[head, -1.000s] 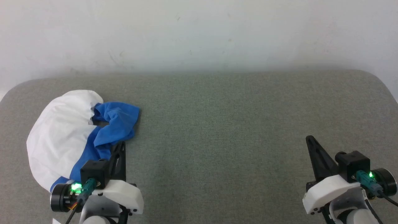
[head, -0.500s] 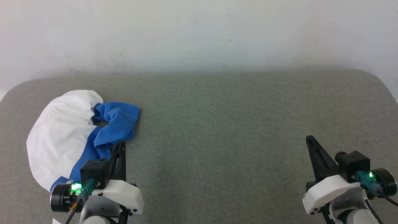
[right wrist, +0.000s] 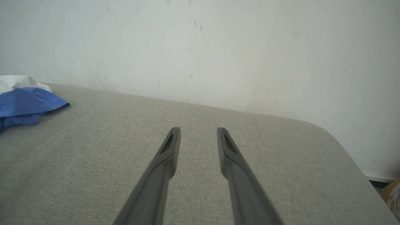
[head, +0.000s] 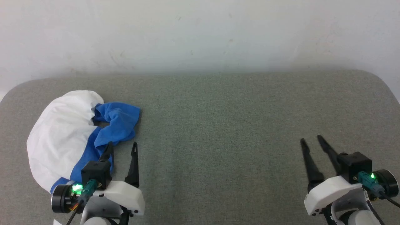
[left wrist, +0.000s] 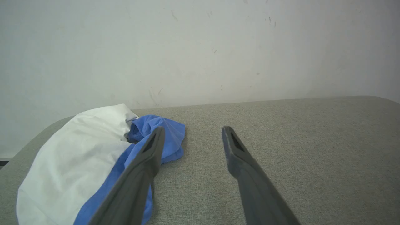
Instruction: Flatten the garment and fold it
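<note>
We see the garment (head: 59,134) lying in a crumpled heap at the left end of the counter (head: 218,118), close to the counter's rounded left edge. Its white body bulges toward that edge. The blue fabric is bunched on the side facing the counter's middle, and a blue band runs down the heap toward the counter's front.

Our left pincer (head: 122,144) hangs over the counter's front left part, its two dark fingers spread wide and pointing toward the counter's far edge. In the left wrist view the left finger (left wrist: 147,156) crosses in front of the blue band, while the other finger stands over bare grey-green cloth. We cannot tell whether the left finger touches the fabric or only passes above it.

Our right pincer (head: 311,139) hangs over the counter's front right part, well apart from the garment. Its fingers are spread too, though with a narrower gap than on the left. In the right wrist view both fingers stand over bare counter, and the blue bunch shows at the counter's far left.

A pale, scuffed wall (head: 200,31) rises behind the counter's far edge.
</note>
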Tool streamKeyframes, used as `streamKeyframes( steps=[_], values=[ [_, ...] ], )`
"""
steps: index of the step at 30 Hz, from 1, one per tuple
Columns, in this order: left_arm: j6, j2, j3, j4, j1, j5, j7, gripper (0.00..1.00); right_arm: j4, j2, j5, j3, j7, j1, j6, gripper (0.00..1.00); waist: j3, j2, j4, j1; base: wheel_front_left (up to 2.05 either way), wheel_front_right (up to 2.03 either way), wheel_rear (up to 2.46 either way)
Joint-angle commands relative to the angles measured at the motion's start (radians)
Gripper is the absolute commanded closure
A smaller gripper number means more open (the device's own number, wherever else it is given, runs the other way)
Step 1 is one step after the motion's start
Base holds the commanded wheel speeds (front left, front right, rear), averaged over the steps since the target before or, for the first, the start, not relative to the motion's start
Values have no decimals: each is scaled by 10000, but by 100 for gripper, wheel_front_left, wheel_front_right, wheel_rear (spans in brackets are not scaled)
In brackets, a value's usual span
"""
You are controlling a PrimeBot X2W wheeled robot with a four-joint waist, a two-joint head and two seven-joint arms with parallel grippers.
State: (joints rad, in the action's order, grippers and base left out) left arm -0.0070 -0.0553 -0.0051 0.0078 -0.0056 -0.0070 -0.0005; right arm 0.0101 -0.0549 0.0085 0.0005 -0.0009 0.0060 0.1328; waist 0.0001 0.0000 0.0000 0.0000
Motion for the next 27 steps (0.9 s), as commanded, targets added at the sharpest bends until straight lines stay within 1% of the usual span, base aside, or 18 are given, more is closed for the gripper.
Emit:
streamKeyframes(
  steps=[1, 16, 27],
  values=[
    [18, 2, -43, 28, 3, -102, -75, 0, 37, 3, 96, 4, -75, 23, -1, 0, -1, 0, 2, 0, 0, 0, 0],
    [90, 8, -236, 151, 17, -496, -388, 0, 171, 9, 494, 20, -388, 112, -3, 0, -31, 0, 60, 0, 0, 0, 0],
    [142, 12, -250, 223, 74, -725, -618, 0, 278, 13, 803, 108, -617, 194, -5, 0, -108, 0, 430, 0, 0, 0, 0]
  ],
)
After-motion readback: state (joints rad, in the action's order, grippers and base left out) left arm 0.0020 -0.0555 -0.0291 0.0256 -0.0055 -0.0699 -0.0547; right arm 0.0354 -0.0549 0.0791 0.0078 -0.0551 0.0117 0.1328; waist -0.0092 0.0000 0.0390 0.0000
